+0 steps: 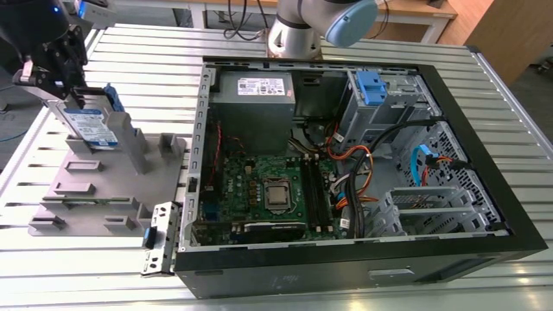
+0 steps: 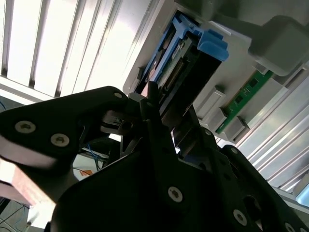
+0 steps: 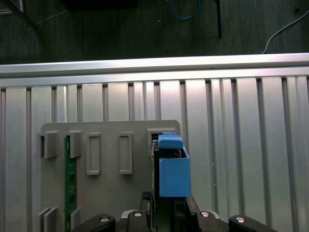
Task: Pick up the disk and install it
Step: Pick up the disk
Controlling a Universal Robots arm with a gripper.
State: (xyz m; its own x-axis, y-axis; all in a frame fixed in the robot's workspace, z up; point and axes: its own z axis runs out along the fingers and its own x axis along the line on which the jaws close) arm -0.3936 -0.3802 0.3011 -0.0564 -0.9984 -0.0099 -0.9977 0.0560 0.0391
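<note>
The disk (image 1: pixel 90 126) stands on end in a slot of the grey plastic fixture (image 1: pixel 95 188), at about 10 o'clock in the exterior view. Its long axis runs close to vertical. The white-and-blue labelled face is turned toward that camera, and the blue carrier frame shows along the far edge, toward 1 o'clock.

The black gripper (image 1: pixel 74 97) sits over the disk's upper end, straddling it. Whether it is clenched on the disk or loose around it cannot be told.

The fixture lies at 9 o'clock from the open computer case (image 1: pixel 346 265) on the ribbed aluminium table (image 1: pixel 87 285). It is a matte stepped block with rectangular pockets and posts.

The first wrist view looks along the disk (image 3: pixel 173 176) from the gripper (image 3: pixel 166 208), so the disk appears edge-on — a narrow blue block rising from the fixture (image 3: pixel 111 193). This view also shows a green circuit board (image 3: pixel 70 183) standing on edge in another slot, well apart from the disk.

The second wrist view shows the disk (image 2: pixel 203 41) obliquely past the gripper (image 2: pixel 169 125), with the blue frame tabs, the dark connector edge and the same green board (image 2: pixel 241 101).

The exterior view adds the case's interior — a green motherboard (image 1: pixel 259 188), a grey power supply (image 1: pixel 255 97) and a blue latch piece (image 1: pixel 369 87) — and the arm (image 1: pixel 302 26) at 12 o'clock.
</note>
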